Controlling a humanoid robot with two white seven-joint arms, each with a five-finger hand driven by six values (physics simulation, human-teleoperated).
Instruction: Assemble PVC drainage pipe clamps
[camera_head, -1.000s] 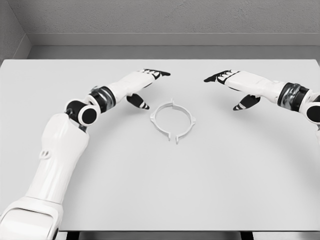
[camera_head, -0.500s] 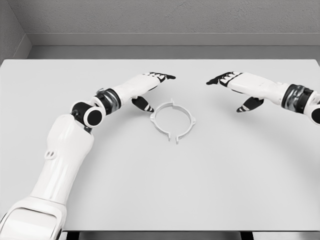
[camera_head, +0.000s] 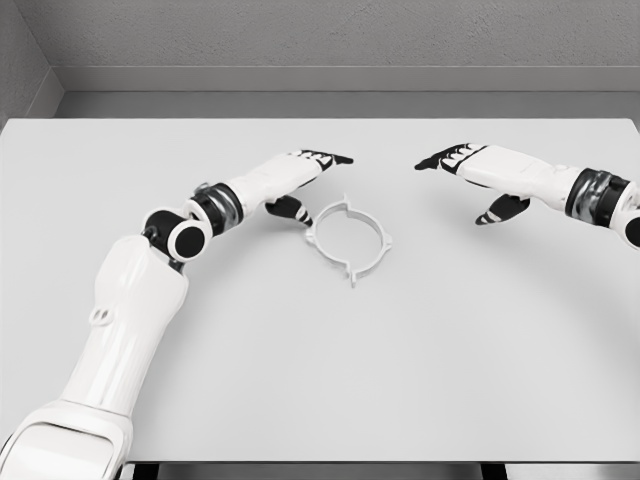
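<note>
A white ring-shaped pipe clamp lies flat on the white table, near its middle. My left hand hovers just left of and behind the ring, fingers stretched out flat, its black-tipped thumb right at the ring's left tab. Whether the thumb touches the tab I cannot tell. My right hand is well to the right of the ring and apart from it, fingers extended, thumb hanging down. Neither hand holds anything.
The table's far edge meets a grey floor strip and a grey back wall. Its near edge runs along the bottom of the view.
My left hand has slid right, bringing its thumb up to the ring's left tab. The ring's left side has shifted slightly right. My right hand drifted a little right and away.
</note>
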